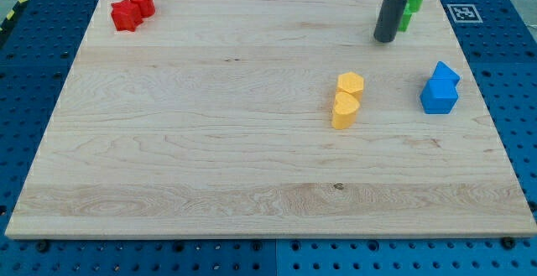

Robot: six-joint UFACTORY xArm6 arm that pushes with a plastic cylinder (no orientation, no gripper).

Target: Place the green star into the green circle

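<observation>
my tip (386, 38) is a bare rod end with nothing to open or close, resting on the wooden board (210, 142) at the far right. just right of it sit the green blocks (411, 6), partly hidden by the rod; their shapes, long axis and heading i cannot tell.

Place looked like robotics lab or test bench, not home. Pale wooden board (210, 142) lay flat on blue perforated metal table (512, 100) with regular grid of holes, typical of lab workstation. Square black-and-white marker tag (463, 13) sat at view's top right, the sort cameras track. Yellow-black hazard tape (12, 14) ran along view's top left edge. Small coloured blocks lay scattered on board like test props
</observation>
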